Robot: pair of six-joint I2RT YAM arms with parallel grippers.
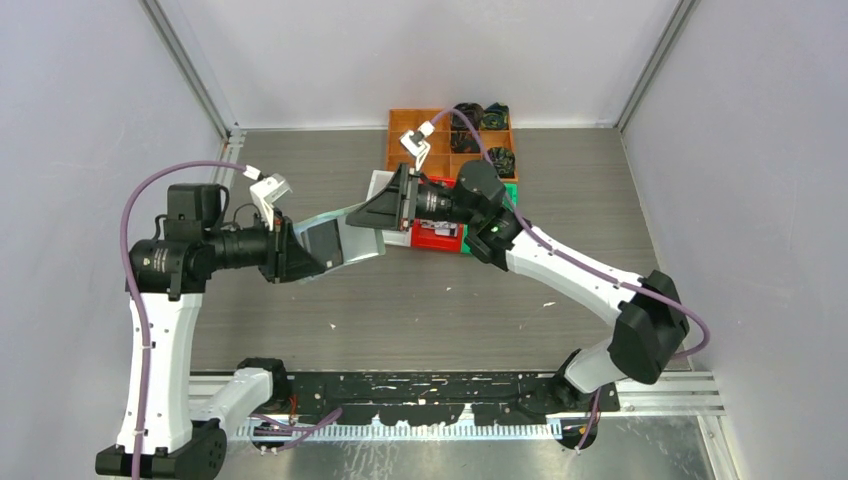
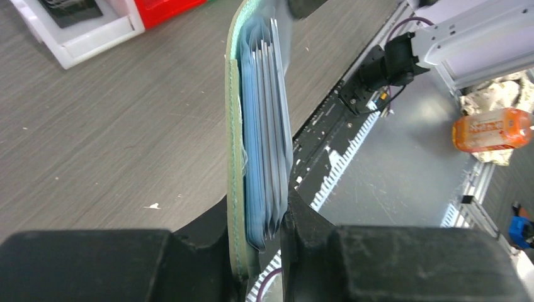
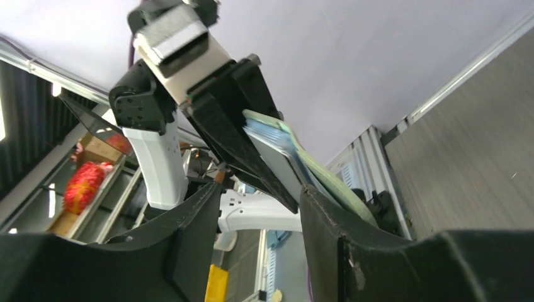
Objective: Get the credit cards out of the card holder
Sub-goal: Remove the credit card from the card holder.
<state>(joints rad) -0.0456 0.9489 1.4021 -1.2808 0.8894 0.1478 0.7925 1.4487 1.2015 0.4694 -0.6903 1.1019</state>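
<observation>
Sage-green and edge-on in the left wrist view, the card holder [image 2: 234, 145] is hanging in the air above the table [image 1: 450, 300], spread open between the two arms. The left gripper [image 2: 258, 226] is clamping narrowly on one end of it, its fingers [image 2: 308, 220] pressing the cover and the bluish clear pockets together. The credit cards [image 2: 276, 107] are sitting inside those pockets, their thin silvery edges showing side by side. In the top view a dark card [image 1: 322, 240] is showing on the opened inner face, just beside the left gripper [image 1: 292, 255].

The right gripper [image 3: 259, 192] is standing with its jaws apart at the holder's other end. In its own wrist view the background is showing through the gap between the fingers. The end of the card holder [image 3: 334, 182] is lying close against one finger, though whether it is touching cannot be told. Nothing is being pinched there.

Just behind the right gripper [image 1: 385, 212], a red bin [image 1: 437, 238] and a white bin [image 2: 94, 38] are sitting on the table. Farther back an orange tray [image 1: 400, 125] is holding dark fabric bundles [image 1: 485, 115].
</observation>
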